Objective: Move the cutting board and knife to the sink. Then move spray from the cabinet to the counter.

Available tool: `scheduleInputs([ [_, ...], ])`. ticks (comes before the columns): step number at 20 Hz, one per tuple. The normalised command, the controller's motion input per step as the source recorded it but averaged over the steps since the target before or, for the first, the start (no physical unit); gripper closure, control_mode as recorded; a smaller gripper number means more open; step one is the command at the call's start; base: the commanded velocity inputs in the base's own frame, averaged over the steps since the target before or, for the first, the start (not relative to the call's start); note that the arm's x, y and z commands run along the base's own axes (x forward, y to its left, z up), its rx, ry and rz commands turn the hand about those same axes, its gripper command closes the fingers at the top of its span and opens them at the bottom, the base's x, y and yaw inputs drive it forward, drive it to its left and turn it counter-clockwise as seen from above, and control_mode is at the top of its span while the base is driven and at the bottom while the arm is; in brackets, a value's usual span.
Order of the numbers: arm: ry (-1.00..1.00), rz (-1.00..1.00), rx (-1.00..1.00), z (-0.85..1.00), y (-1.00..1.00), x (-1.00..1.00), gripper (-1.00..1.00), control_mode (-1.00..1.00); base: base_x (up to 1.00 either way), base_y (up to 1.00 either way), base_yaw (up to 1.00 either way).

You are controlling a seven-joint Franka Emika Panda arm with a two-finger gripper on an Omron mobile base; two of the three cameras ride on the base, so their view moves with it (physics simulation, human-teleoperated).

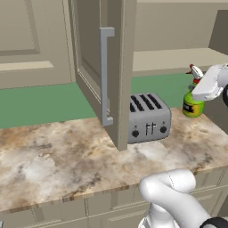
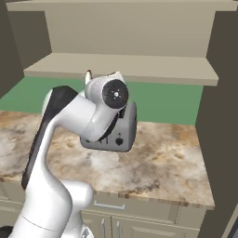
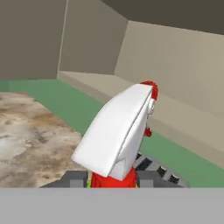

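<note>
Pincer clasps the spray below its white trigger head, holding it upright above the counter at right of frame, beside the toaster, clear of the cabinet shelf.

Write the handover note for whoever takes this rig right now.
Gripper: shut on the spray bottle, seen in the hand view gripping it below its white trigger head.
Spray bottle: out of the cabinet, low over the counter right of the toaster; contact with the counter can't be confirmed.
Cabinet door stands open.
Left: set the bottle down, release. Board, knife and sink out of frame; unverified.
</note>
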Motion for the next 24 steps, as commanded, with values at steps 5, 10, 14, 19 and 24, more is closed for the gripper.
scheduleInputs([
  [5, 0.06, 0.27, -0.05, -0.76, -0.49, -0.08, 1.0, -1.0, 0.0, 0.0, 0.0],
  [10, 0.03, 0.25, -0.02, -0.73, -0.35, -0.01, 1.0, -1.0, 0.0, 0.0, 0.0],
  [14, 0.0, 0.24, 0.0, -0.59, -0.22, 0.0, 1.0, -1.0, 0.0, 0.0, 0.0],
  [19, 0.0, 0.21, 0.0, -0.54, -0.27, 0.0, 1.0, -1.0, 0.0, 0.0, 0.0],
  [24, 0.01, 0.13, 0.0, -0.56, -0.21, 0.07, 1.0, -1.0, 0.0, 0.0, 0.0],
])
